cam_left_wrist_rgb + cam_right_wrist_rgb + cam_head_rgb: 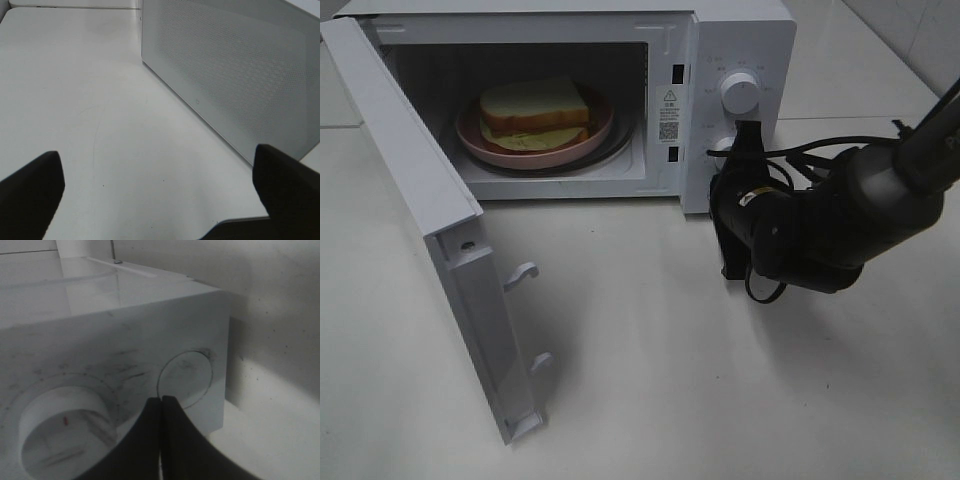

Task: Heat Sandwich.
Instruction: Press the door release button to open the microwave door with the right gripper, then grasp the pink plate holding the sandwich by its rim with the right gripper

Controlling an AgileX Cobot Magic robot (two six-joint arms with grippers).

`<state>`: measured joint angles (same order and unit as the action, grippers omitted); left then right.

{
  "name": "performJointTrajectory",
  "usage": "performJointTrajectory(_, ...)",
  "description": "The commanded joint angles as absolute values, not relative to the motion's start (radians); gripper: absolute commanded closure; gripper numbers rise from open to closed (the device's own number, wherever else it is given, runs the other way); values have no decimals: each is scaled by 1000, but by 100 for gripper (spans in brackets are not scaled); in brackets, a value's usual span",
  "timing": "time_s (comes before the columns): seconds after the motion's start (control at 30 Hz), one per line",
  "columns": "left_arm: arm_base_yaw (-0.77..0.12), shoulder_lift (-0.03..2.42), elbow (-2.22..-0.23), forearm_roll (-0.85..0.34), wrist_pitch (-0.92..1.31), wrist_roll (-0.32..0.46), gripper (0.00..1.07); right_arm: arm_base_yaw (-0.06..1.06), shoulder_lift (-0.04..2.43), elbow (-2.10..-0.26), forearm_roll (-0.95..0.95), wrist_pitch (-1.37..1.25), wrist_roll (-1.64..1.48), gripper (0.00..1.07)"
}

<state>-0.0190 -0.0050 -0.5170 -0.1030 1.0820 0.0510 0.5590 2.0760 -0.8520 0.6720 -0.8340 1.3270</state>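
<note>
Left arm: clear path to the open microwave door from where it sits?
Probably yes. The left gripper is open and faces the microwave door on its outer panel, with only table surface between them. Nothing in the left wrist view blocks it.

a lab set up like a kitchen: a white microwave (760, 40) sits on a plain white table (670, 370), a black robot arm (840, 220) beside it.

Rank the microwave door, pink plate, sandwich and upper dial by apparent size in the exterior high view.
1. microwave door, though it stands nearest the camera
2. pink plate
3. sandwich
4. upper dial
</note>
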Motion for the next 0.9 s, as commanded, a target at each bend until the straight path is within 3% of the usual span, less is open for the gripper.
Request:
performJointTrajectory(0.03,-17,-10,-514,-111,1069,47,10,562,2011,-804,673,-826,1283,107)
performJointTrajectory(0.37,-17,-10,-514,-111,1069,47,10,562,1881,-685,643,-723,1245,107)
performJointTrajectory(0.67,-17,-10,-514,-111,1069,47,10,559,1731,-620,460,-549,1215,107)
performJointTrajectory(0.9,-17,-10,-514,-111,1069,47,10,559,1626,-620,373,-316,1001,107)
